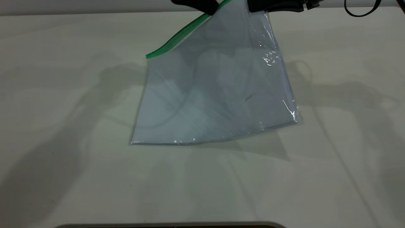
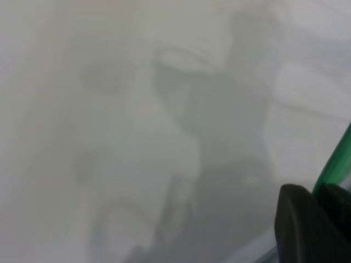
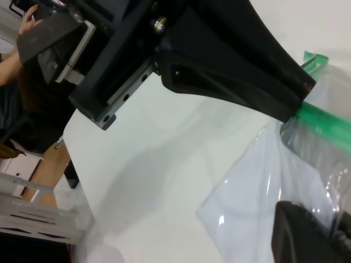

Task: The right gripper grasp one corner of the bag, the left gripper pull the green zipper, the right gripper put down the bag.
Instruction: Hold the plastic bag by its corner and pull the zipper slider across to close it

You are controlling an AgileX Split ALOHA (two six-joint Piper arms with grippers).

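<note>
The bag (image 1: 215,91), light, limp and slick, hangs by the worktop's (image 1: 63,95) far edge, right end effector (image 1: 269,8) pinching its corner, left end effector (image 1: 210,9) clamped on the green zipper (image 1: 177,38), the firmest hold.

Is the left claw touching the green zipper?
Touching. In the right wrist view the left gripper is clamped on the green zipper; the exterior view shows the strip running into it too.
</note>
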